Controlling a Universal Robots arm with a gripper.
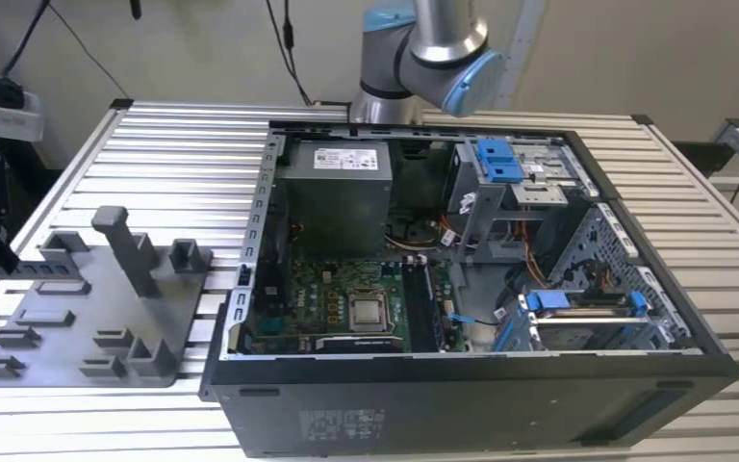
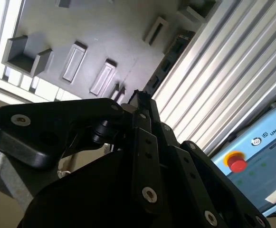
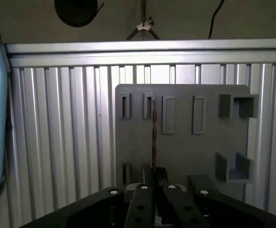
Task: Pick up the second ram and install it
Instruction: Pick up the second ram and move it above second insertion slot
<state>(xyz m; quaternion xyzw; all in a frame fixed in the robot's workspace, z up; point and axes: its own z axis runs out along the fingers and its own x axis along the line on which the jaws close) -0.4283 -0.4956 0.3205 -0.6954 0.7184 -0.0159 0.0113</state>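
In the first wrist view the gripper (image 3: 154,176) is clamped on the second ram (image 3: 153,133), held edge-on above the grey tray (image 3: 185,147) on the bench (image 3: 61,142).

Upright tray blocks (image 1: 122,243) beside open computer case (image 1: 472,409)

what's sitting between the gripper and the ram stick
Nothing visible. In the first wrist view the ram stick runs edge-on over the grey tray, right up to the gripper, with no object between them.
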